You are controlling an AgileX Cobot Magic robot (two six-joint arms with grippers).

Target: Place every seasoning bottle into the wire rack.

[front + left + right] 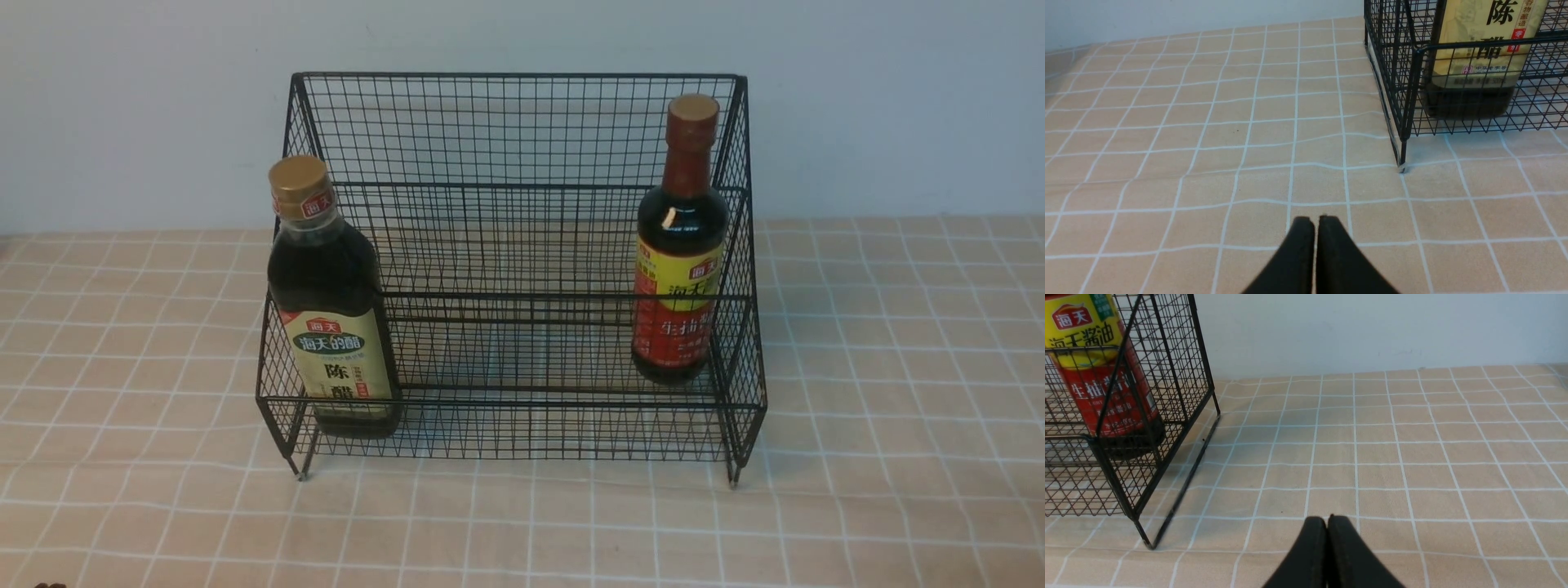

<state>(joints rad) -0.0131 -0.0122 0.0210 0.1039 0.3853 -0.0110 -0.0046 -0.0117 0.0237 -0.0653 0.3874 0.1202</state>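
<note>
Pale grid lines cross the beige covering of the tabletop [522, 523], with a plain bluish-white wall [163, 106] behind it. Both bottles are inside the black wire rack [522, 403], toward its opposite ends.

At the left end is the squarish bottle [333, 278], dark inside, with a gold cap [299, 178]. A red patch with the brand 海天 shows on the band under the cap and again on the cream-green label [339, 359], where 海天的醋 runs across a green oval and 陈醋 reads downward in black; the finer print is too small to make out. Its long axis is upright but tilted, the cap leaning to the left and the base down behind the front mesh.

At the right end is the round bottle [682, 245], its reddish-brown neck [687, 163] pointing up, the axis leaning slightly to the right. Its label [676, 302] is yellow above and red below: 海天 on a red badge, 海天酱油 in black, then 生抽 in white.

The left fingers [1296, 253] are pressed together, as are the right fingers [1306, 551]; neither pair holds anything.
</note>
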